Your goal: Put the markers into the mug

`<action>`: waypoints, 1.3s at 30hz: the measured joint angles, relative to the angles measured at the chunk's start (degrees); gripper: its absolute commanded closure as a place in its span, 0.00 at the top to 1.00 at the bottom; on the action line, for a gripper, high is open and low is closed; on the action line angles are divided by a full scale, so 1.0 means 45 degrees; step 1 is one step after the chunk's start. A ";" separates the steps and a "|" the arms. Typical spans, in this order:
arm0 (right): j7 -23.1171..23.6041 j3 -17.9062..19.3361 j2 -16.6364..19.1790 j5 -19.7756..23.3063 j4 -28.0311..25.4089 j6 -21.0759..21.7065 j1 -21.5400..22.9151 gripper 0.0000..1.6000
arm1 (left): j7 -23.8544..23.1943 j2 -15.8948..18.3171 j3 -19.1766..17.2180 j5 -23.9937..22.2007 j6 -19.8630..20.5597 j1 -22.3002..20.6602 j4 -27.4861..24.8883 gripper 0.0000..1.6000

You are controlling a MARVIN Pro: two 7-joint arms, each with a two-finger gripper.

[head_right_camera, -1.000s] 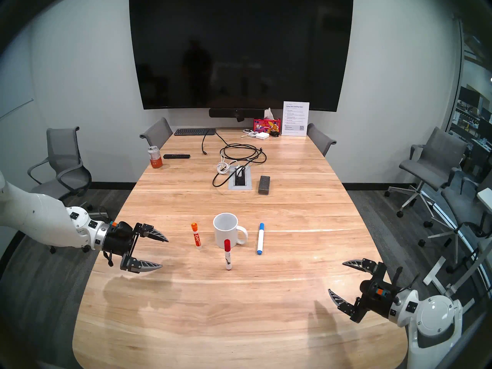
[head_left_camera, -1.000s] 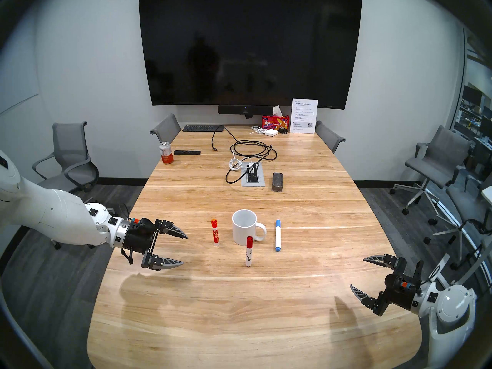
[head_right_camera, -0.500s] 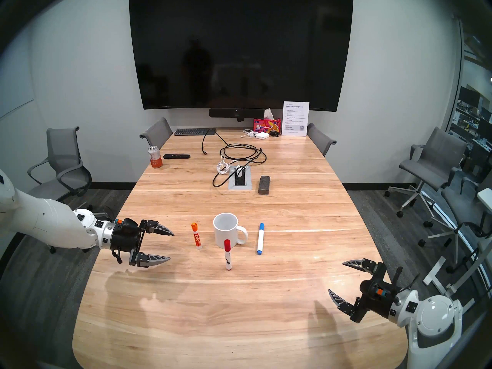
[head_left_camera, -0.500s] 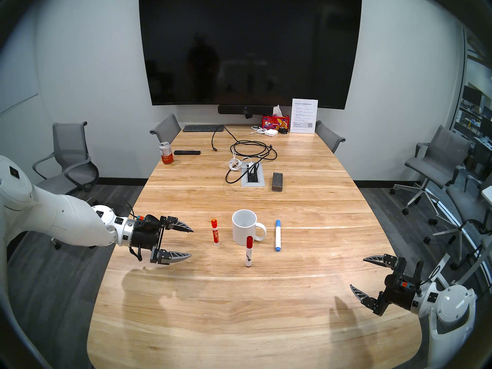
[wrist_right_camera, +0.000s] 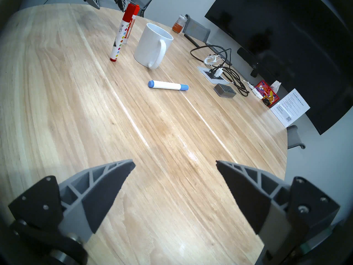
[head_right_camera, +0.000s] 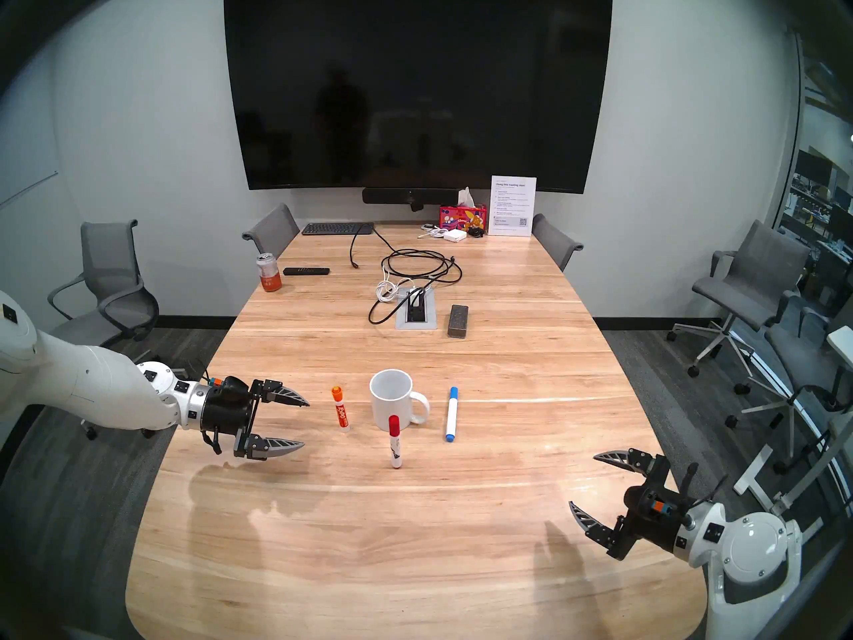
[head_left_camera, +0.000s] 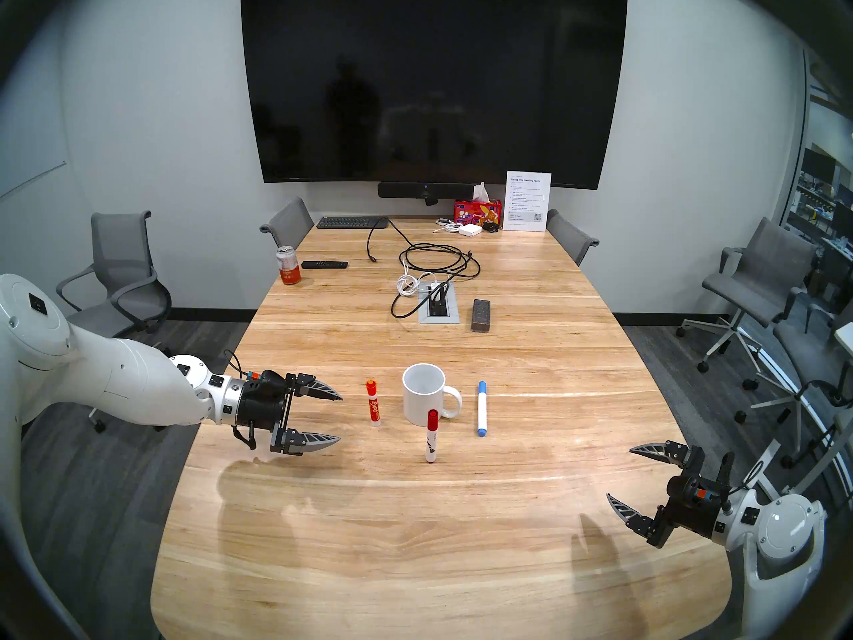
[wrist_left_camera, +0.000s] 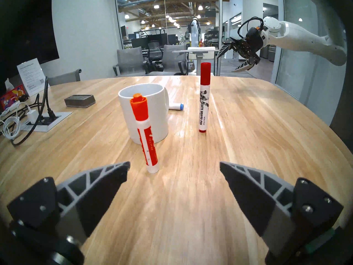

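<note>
We're barely starting: mug [head_left_camera: 423, 394] sitting empty, all three markers [head_left_camera: 373, 403] waiting outside, left gripper [head_left_camera: 340, 419] and right gripper [head_left_camera: 619, 473] both hanging apart, holding nothing.

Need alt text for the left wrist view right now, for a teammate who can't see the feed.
The open left gripper hovers low over a wooden table, facing an upright orange-capped marker just ahead, with a white mug behind it. A red-capped marker stands to the right.
</note>
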 measured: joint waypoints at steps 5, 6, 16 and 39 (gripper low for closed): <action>0.0000 0.0000 0.0000 0.0000 0.0000 0.0000 0.0000 1.00 | -0.0238 -0.0235 -0.0163 -0.0089 0.0227 0.0035 0.0276 1.00; 0.0000 0.0001 0.0000 -0.0001 0.0000 0.0000 0.0000 1.00 | -0.0290 -0.0293 -0.0203 -0.0109 0.0273 0.0048 0.0344 1.00; 0.0001 0.0001 0.0000 -0.0003 0.0000 -0.0001 0.0000 1.00 | -0.0596 -0.0723 -0.0560 -0.0284 0.0565 0.0213 0.0838 1.00; 0.0002 0.0002 0.0000 -0.0004 0.0000 -0.0001 0.0000 1.00 | -0.0930 -0.1276 -0.1026 -0.0441 0.0872 0.0460 0.1360 1.00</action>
